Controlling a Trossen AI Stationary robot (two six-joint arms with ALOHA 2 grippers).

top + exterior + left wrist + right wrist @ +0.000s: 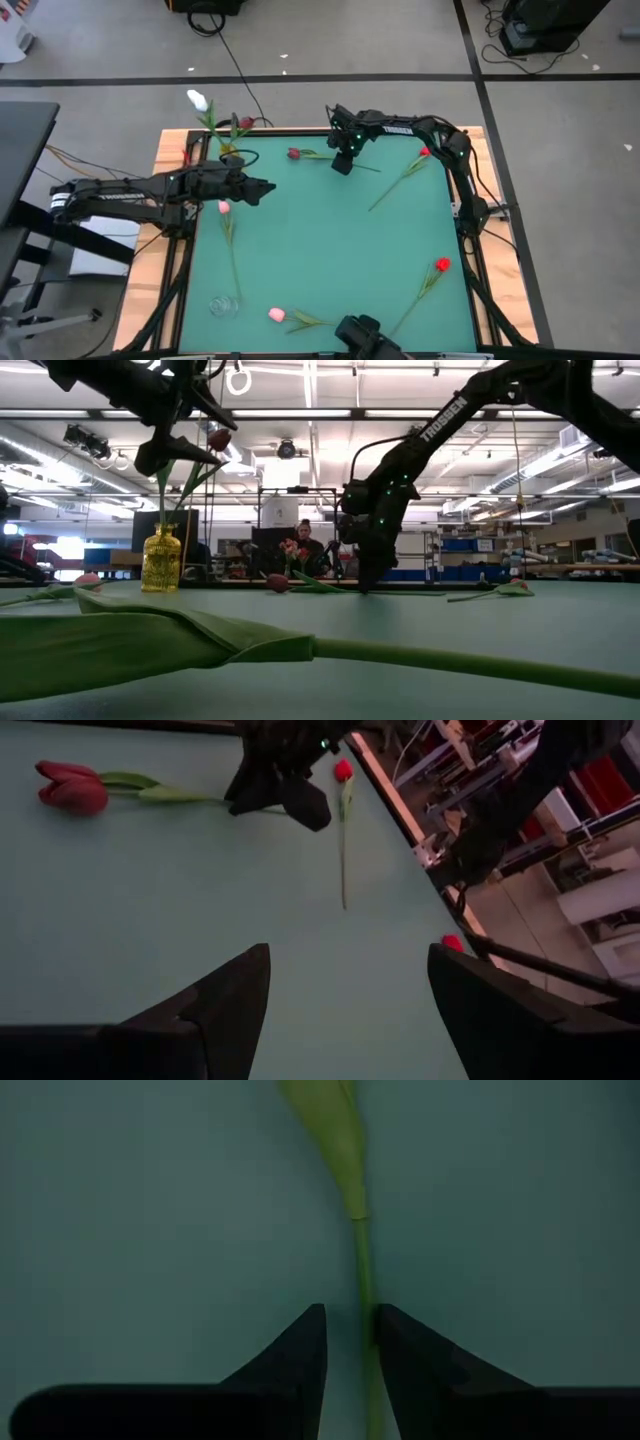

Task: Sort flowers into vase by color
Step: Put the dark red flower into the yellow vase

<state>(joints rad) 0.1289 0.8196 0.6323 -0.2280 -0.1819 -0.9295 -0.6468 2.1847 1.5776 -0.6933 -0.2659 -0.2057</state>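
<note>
A dark maroon tulip (294,153) lies flat near the table's far edge, its stem running toward the right. My right gripper (343,162) points down over that stem (360,1250) and is part open around it. My left gripper (264,190) hovers open above the mat to the right of an amber vase (232,156), touching nothing. That vase holds a white tulip (197,100) and a maroon one (246,122). Two pink tulips (224,207) (276,314) and two red ones (424,152) (442,264) lie on the mat. My right gripper has the maroon tulip's stem (366,1315) just past the leaf's base, between its two part-open fingers. It comes from above, pointing down, with the fingers across the stem. The tulip lies flat on the mat (300,586).
A small clear glass vase (224,305) stands at the near left corner. A camera mount (362,332) sits at the near edge. The green mat (320,250) has bare room in its middle. In the low view a person (303,550) sits beyond the far edge.
</note>
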